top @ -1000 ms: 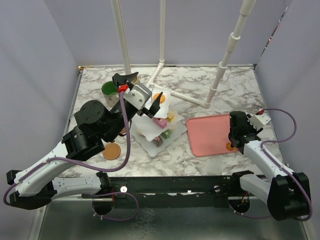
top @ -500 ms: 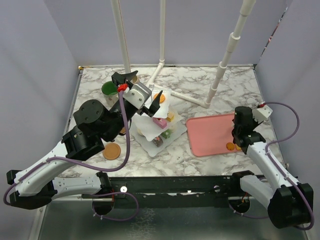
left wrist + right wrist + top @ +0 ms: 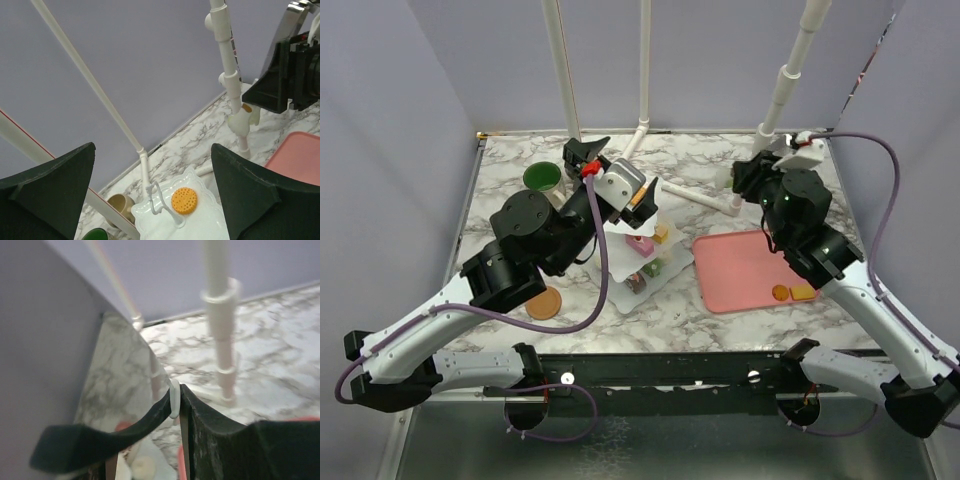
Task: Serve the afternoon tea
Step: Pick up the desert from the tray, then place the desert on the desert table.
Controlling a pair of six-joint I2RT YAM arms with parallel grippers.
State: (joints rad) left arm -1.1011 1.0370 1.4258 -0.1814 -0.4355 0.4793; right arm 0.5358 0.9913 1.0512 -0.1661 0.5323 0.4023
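On the left of the marble surface (image 3: pixel 705 160), the green-lined mug (image 3: pixel 541 178) stands far and a round brown coaster (image 3: pixel 545 302) lies near. The left tool (image 3: pixel 618 168) hangs over the white tiered stand (image 3: pixel 616 286), fingers wide apart, with an orange biscuit (image 3: pixel 184 200) on the top plate below. Further right, the pink tray (image 3: pixel 745 262) carries two small biscuits (image 3: pixel 780 292) at its near right corner. The right tool (image 3: pixel 748 172) hangs high beyond the tray's far edge, fingertips close together; I cannot tell whether they clamp anything.

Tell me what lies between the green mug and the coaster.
Top view: the left arm and its dark joints hang over that stretch from mug to coaster, hiding whatever is beneath.
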